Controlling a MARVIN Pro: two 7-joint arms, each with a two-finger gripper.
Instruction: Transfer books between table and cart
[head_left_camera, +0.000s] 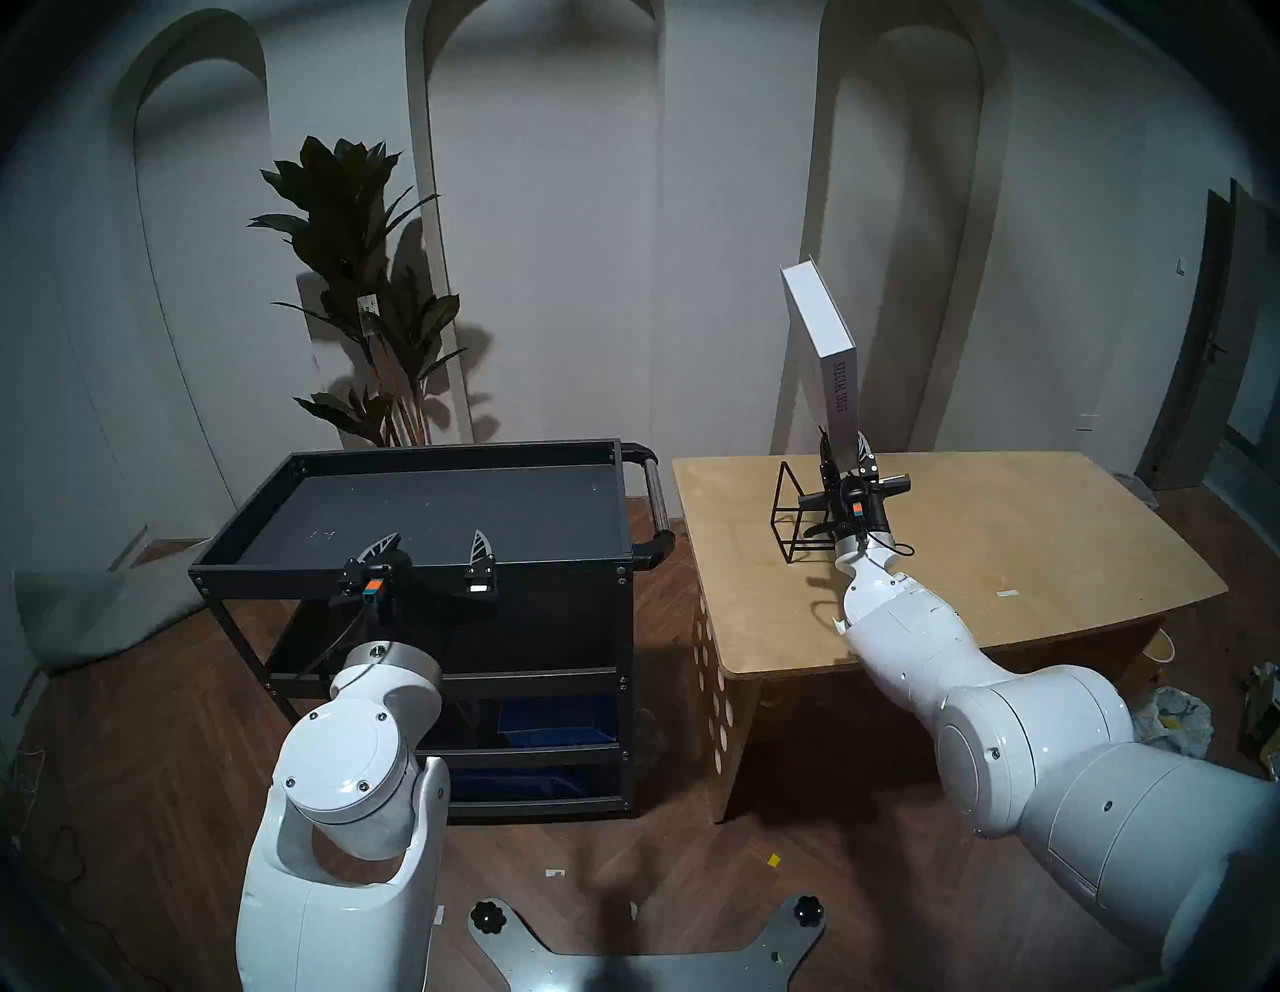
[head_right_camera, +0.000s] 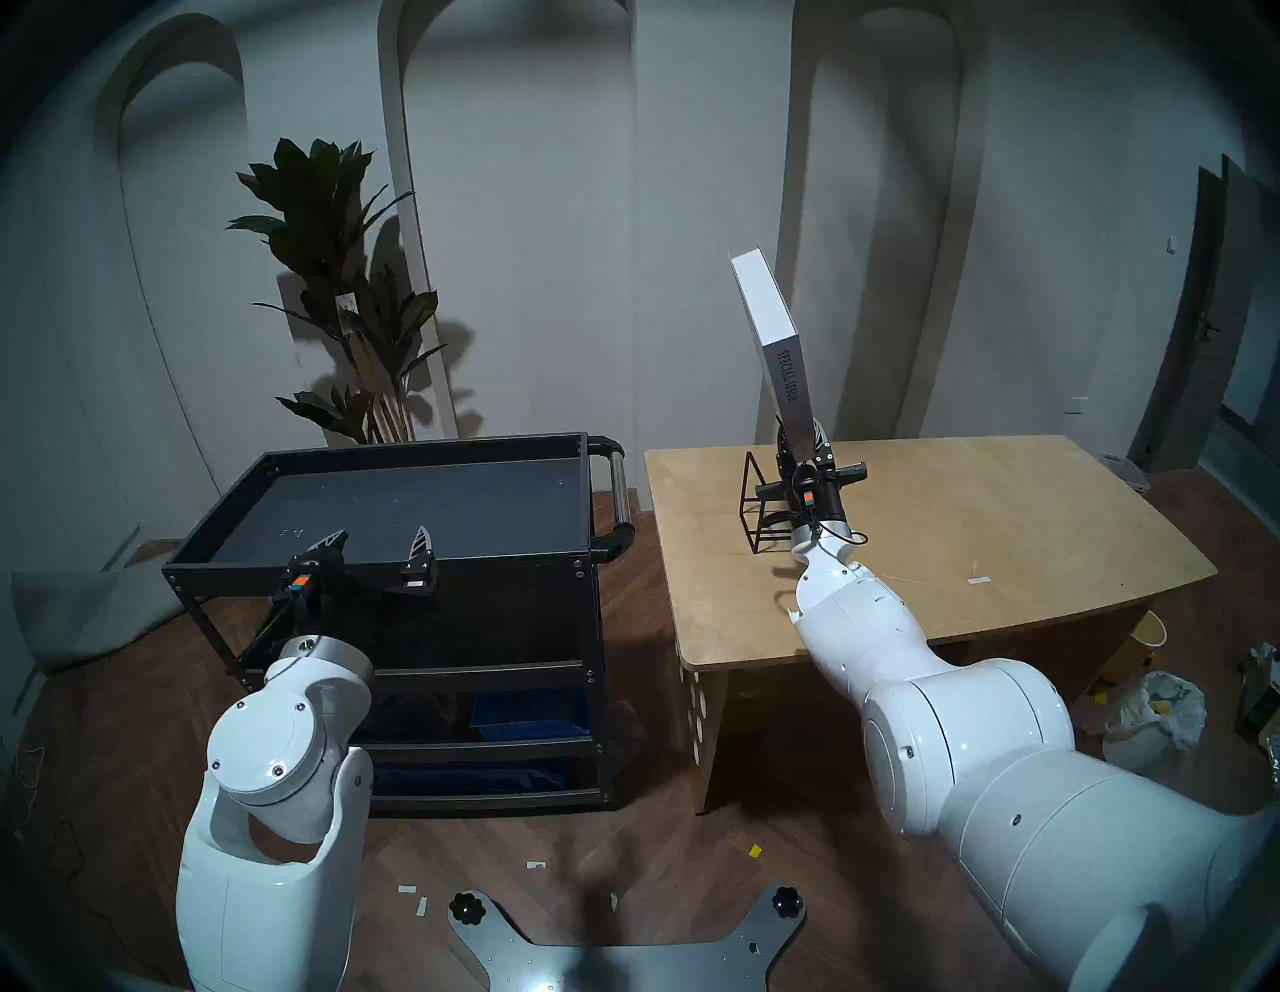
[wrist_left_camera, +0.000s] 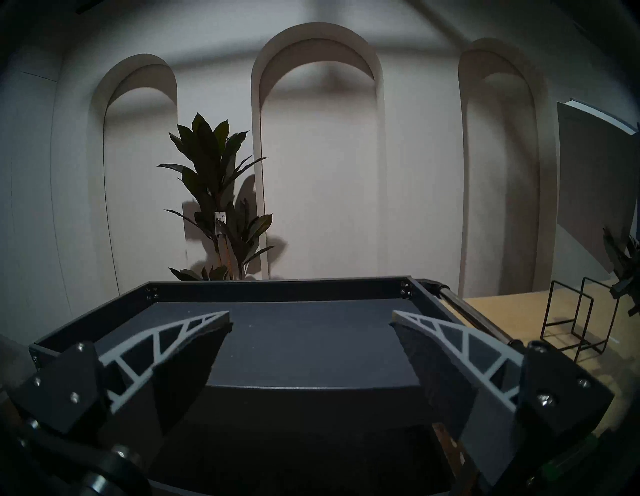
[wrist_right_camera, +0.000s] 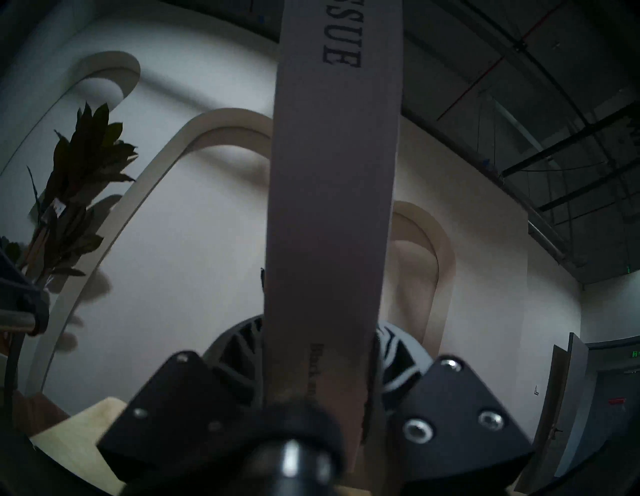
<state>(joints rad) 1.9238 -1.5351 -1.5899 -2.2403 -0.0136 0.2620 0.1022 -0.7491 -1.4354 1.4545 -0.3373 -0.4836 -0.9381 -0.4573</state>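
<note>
Fingers of the right gripper (head_left_camera: 843, 454) pinch the book (head_left_camera: 824, 346) at its bottom end, held upright above the table (head_left_camera: 970, 554) near the wire rack (head_left_camera: 796, 516). Left gripper (head_left_camera: 433, 547) gapes wide over the cart (head_left_camera: 443, 450). Book is stiff, probably heavy and top-heavy; a mid-spine grip looks safer.

- the table (head_left_camera: 1004, 554): light plywood top with rounded corners; side panel with round holes
- a black wire rack (head_left_camera: 796, 512) stands on it near the far left corner
- a small pale scrap (head_left_camera: 1008, 593) lies toward its front edge
</note>
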